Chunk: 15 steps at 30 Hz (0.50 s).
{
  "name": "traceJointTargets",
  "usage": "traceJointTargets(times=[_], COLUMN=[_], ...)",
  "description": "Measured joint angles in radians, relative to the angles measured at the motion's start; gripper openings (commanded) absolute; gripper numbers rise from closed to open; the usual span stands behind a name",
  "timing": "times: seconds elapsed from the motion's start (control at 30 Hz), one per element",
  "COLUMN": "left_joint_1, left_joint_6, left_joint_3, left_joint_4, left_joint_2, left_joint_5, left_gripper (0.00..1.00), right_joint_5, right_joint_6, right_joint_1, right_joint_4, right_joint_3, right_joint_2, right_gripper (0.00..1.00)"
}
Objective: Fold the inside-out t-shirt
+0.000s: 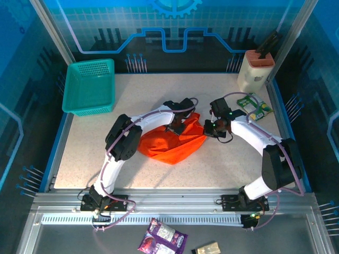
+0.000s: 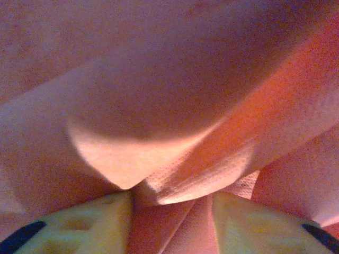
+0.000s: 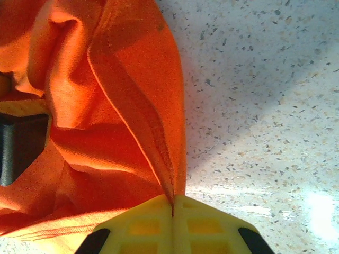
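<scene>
Both grippers are at the t-shirt, which lies in a crumpled heap at the centre of the surface, between the two arms.

Right gripper: its fingers are clenched flat together on a stitched seam, and the cloth fans away from the pinch. The exposed seam ridge fits a garment that is inside out.

Left gripper: its fingers stand apart with the cloth's folds ahead of them. This close view is dim, but no grasp appears to be made yet.

Assessment: only the right gripper holds the cloth so far, with the left still open over it, probably so the heap can be lifted and drawn out flat. No fold is made yet, so the task is judged to be at an early stage.

Markings: no print or label is seen on the t-shirt. A green packet beside the cream holder carries print too small to read. The same applies to the purple packets at the near edge. The teal basket sits well apart at the far left and has no visible marking.
</scene>
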Motion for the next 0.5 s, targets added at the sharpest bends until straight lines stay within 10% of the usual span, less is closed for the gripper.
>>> traceJointTargets(times=[0.17,0.33,0.5], left_joint_1=[-0.001,-0.002,0.014], left_joint_6=[0.026,0.053,0.069], left_joint_3=[0.029,0.041,0.031], left_joint_4=[-0.005,-0.007,-0.005], left_joint_2=[0.045,0.058,0.002], left_joint_5=[-0.055,-0.108,-0.075], left_gripper=[0.48,0.14,0.04], right_joint_5=[0.000,0.002,0.014], right_joint_6=[-0.010,-0.030,-0.067], right_joint_1=[-0.014,-0.054,-0.120], right_joint_4=[-0.009,-0.030,-0.084], right_joint_3=[0.004,0.040,0.134], right_joint_2=[-0.008,-0.019,-0.043], right_gripper=[0.00,0.00,0.00])
